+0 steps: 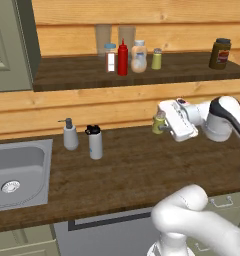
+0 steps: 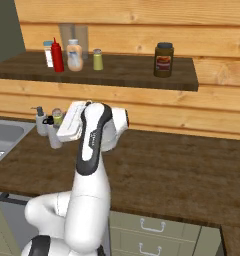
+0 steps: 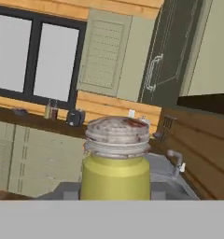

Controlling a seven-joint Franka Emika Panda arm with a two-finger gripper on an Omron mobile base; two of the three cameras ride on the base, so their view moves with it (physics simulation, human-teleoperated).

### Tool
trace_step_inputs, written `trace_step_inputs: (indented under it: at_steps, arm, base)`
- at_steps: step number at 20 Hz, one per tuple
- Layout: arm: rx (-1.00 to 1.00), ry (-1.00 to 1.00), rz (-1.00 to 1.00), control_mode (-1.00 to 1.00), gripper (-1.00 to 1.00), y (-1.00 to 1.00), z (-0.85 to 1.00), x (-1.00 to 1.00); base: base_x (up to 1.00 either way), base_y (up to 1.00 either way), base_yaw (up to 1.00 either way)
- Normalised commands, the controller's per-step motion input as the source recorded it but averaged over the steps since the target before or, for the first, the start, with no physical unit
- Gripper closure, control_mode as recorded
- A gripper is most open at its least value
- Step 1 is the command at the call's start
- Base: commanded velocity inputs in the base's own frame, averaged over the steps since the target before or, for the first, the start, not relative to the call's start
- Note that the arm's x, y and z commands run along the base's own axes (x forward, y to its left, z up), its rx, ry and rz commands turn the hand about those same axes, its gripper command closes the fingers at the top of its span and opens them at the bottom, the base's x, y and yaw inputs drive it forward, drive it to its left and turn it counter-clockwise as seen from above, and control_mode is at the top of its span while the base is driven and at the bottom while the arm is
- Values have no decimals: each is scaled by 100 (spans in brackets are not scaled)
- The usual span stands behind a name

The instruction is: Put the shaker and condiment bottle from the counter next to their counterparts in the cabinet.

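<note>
The gripper (image 1: 162, 126) is clenched on the shaker (image 1: 158, 123), held above the counter (image 1: 132, 175) below the cabinet (image 1: 142, 75) shelf. The hand view shows its worn grey cap up close — the shaker (image 3: 115, 163) upright. On the shelf, the condiment bottle (image 1: 122, 59) stands among their counterparts (image 1: 156, 59) — the left base view shows this clearly.
</note>
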Motion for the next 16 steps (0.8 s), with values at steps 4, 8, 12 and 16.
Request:
trace_step_inputs:
  at_steps: [4,8,12,16]
  arm:
    - [-32,-45,8,-100,100,-65,100,-49]
    - [-4,-9,-1,-100,100,-1,26,-17]
    - [0,8,-14,-100,100,-18,100,14]
    - [2,7,-14,-100,100,-40,100,41]
  base:
    - [0,0,0]
    - [0,0,0]
    - [0,0,0]
    - [0,0,0]
